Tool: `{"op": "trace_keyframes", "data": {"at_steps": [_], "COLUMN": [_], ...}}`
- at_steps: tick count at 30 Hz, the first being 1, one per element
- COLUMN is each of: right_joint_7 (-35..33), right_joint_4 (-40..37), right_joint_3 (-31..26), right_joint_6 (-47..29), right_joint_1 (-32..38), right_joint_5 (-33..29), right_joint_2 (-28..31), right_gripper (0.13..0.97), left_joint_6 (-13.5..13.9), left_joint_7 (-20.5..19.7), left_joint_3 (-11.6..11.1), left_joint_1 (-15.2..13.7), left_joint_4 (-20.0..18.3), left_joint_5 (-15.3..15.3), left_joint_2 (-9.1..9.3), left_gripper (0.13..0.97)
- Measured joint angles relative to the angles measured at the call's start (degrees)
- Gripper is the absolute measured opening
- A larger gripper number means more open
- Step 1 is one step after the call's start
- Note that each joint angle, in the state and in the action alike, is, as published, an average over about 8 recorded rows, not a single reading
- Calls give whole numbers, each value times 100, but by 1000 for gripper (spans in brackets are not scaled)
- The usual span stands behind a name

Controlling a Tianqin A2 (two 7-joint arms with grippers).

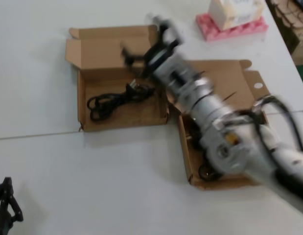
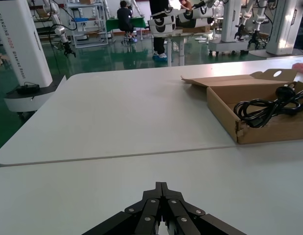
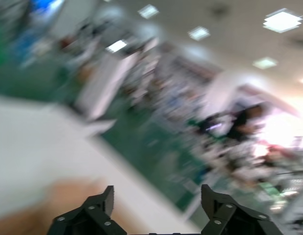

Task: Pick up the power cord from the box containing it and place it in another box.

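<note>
Thin black looped power cord [image 1: 119,100] lies in the smaller brown cardboard box [image 1: 161,116]; right end effector [image 1: 146,45], released above its lid, should lift straight clear; left end effector [image 1: 5,200] parked, clenched.

A power cord [image 1: 117,100] lies in the left box [image 1: 123,93]; the other box [image 1: 210,147] sits right of it and nearer, under the right arm [image 1: 229,137]. Behind them, a carton [image 1: 234,11] rests on pink packs [image 1: 229,29].
</note>
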Motion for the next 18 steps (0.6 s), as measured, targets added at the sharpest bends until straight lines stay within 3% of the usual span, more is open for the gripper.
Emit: {"op": "trace_keyframes", "data": {"at_steps": [11,18], "right_joint_7": [0,0], "right_joint_4": [2310,2468], "right_joint_3": [2180,2459], "right_joint_6": [959,828], "right_joint_1": [-1307,-1620], "right_joint_5": [681,782], "right_joint_2": [1445,1415], "right_gripper": [751,876], "left_joint_6": [0,0], "left_joint_7": [0,0], "left_joint_3": [0,0], "left_joint_1": [0,0], "left_joint_4": [0,0], "left_joint_5": [0,0], "left_joint_2": [0,0], "left_gripper": [163,184]}}
